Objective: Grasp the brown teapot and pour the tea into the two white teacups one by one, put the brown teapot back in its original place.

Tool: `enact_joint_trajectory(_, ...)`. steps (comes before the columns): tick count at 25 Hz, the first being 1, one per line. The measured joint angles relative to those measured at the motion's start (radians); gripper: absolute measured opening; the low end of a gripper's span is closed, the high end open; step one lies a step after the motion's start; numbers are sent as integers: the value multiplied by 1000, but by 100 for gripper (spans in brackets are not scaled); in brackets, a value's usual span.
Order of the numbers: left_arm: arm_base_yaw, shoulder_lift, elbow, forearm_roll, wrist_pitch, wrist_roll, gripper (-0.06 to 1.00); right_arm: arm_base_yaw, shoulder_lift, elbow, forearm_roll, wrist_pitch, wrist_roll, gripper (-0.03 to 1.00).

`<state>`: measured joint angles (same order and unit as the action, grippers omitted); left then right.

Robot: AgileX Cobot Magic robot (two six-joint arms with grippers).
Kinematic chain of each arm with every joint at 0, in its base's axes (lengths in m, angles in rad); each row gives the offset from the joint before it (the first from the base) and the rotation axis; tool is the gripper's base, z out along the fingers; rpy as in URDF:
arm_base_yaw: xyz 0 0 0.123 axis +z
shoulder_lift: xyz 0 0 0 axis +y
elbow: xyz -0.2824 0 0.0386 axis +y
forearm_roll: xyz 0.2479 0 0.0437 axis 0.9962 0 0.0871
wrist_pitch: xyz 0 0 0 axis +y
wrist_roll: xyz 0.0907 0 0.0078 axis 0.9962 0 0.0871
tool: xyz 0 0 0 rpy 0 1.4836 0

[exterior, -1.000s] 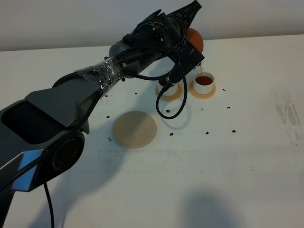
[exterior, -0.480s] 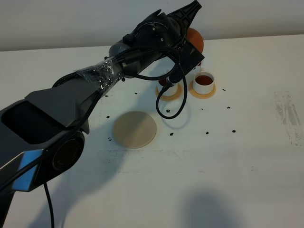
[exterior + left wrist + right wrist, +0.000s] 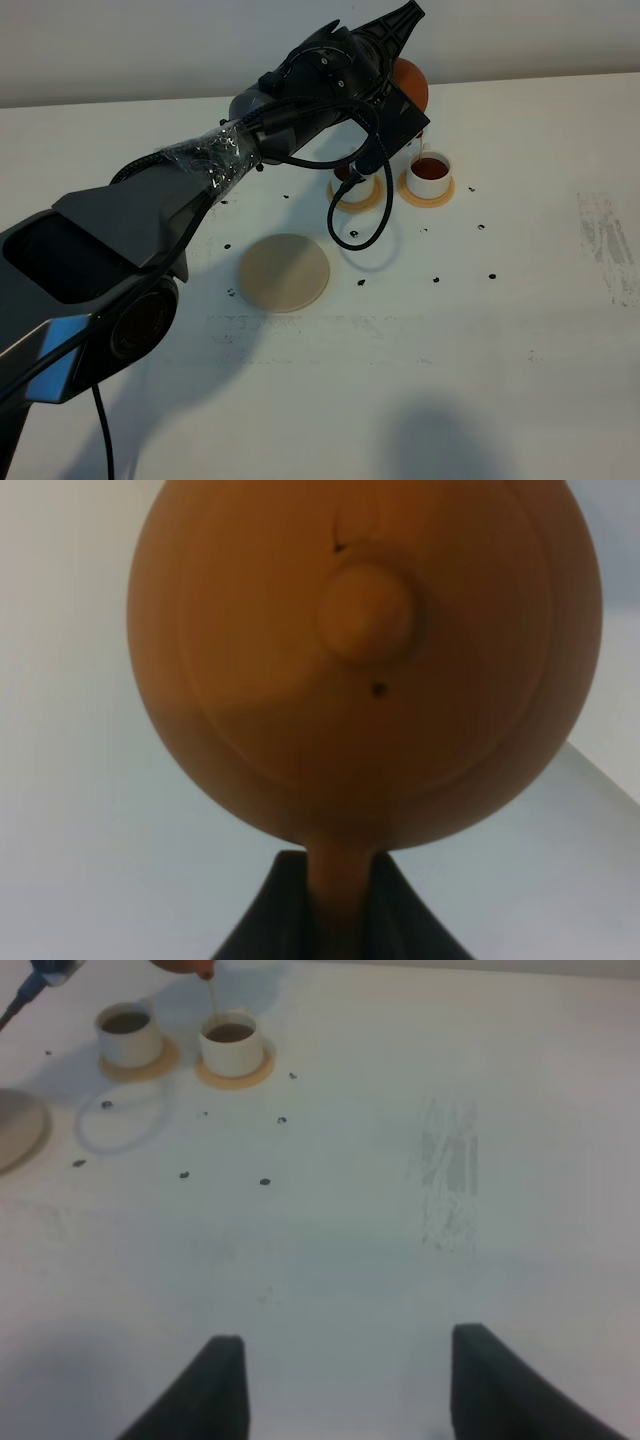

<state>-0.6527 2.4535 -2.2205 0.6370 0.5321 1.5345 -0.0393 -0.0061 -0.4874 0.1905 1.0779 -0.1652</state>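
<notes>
Left end effector (image 3: 335,915) grips the squat reddish-brown clay teapot (image 3: 360,660) above the small white teacup (image 3: 431,172), at 12 o'clock on the tabletop (image 3: 520,350). Level the spout before carrying to the pale beige disc (image 3: 285,272) at 8 o'clock; right end effector (image 3: 345,1390) gapes wide

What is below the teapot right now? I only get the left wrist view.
Observer: The right cup. The teapot hangs just above and behind it.
Operator: Is there tea in both cups?
Observer: Yes, the right wrist view shows brown tea in that one and in the left cup.
Operator: Is the disc free?
Observer: Yes, the disc lies bare, nearer the high camera than the cups.
</notes>
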Motion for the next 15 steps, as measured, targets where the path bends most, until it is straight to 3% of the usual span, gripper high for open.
enact_joint_trajectory(10,0,0,0,-7,11,-8,10,0,0,0,0,0,0,47)
enact_joint_trajectory(15,0,0,0,-33,77,-74,10,0,0,0,0,0,0,47)
